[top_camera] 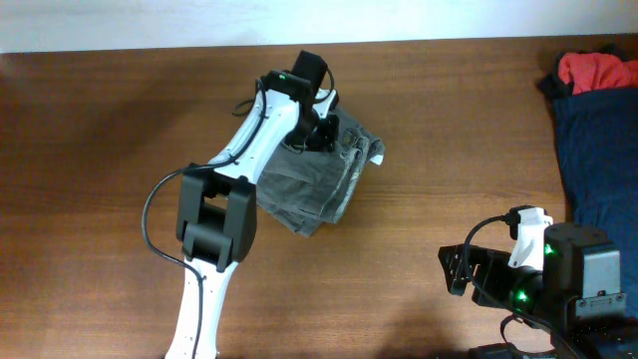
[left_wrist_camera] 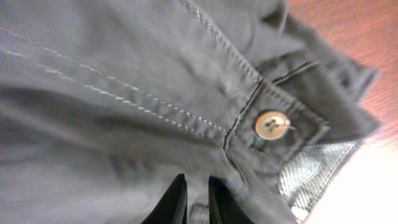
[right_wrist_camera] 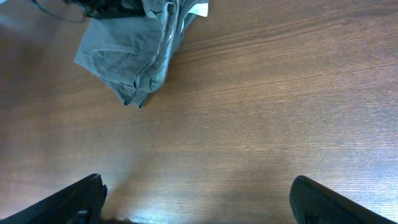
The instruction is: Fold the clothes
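Wood counter carries the grey shorts bunched at upper middle. A navy piece and a red piece lie together at the right edge. The left hand is nearly closed and holds nothing, its fingertips just over the shorts. The right hand is spread wide over bare wood, holding nothing. With so slight a pinch the fold could slip free. With nothing pinning the shorts, a pull could drag the whole bundle and undo its layers.
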You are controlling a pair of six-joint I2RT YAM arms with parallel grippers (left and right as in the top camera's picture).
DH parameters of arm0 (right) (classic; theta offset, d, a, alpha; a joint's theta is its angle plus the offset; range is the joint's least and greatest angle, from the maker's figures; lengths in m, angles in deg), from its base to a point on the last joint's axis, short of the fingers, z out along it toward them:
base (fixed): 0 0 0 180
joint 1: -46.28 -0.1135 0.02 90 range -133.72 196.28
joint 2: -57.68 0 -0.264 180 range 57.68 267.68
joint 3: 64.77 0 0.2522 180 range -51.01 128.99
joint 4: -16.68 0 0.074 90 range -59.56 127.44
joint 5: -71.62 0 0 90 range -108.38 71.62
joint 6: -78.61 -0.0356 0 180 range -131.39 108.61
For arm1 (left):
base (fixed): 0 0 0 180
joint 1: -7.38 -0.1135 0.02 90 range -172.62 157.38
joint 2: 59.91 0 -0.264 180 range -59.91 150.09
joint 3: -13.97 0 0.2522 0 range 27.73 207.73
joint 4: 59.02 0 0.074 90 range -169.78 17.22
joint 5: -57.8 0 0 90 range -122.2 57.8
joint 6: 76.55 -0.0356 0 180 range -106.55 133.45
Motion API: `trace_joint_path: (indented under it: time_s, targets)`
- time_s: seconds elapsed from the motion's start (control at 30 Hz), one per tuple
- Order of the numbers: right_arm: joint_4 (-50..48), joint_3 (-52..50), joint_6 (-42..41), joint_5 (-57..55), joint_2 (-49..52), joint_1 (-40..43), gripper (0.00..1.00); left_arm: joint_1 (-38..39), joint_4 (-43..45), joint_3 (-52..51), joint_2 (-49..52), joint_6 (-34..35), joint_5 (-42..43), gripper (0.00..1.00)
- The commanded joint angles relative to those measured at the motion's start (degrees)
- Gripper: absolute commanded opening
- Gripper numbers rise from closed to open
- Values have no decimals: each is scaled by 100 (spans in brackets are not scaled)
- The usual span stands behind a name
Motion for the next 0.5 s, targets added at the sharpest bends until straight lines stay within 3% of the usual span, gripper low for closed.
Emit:
trace_joint_path:
  time_s: [0.0, 0.07, 0.13, 0.17, 0.23, 0.3, 0.37, 0.47]
  targets:
    - [0, -15, -42, -90, 4, -35, 99, -273, -304, 656, -492, -42, -22, 17]
    - [0, -15, -42, -90, 4, -35, 99, -417, -525, 870, -669, -61, -144, 36]
    - [0, -15, -42, -90, 4, -35, 99, -566, -765, 984, -809, -59, -273, 41]
    - [0, -15, -42, -90, 4, -35, 99, -675, -977, 986, -859, -52, -289, 36]
    - [0, -15, -42, -90, 4, -35, 99, -802, -1381, 970, -850, 74, -284, 18]
    - [0, -15, -42, -90, 4, -35, 99, -863, -1775, 859, -802, 74, -286, 8]
    - [0, -15, -42, -90, 4, -35, 99, -866, -1985, 623, -789, 76, -271, 2]
    - [0, -15, -42, -90, 4, -35, 99, -782, -2057, 280, -789, 76, -240, 2]
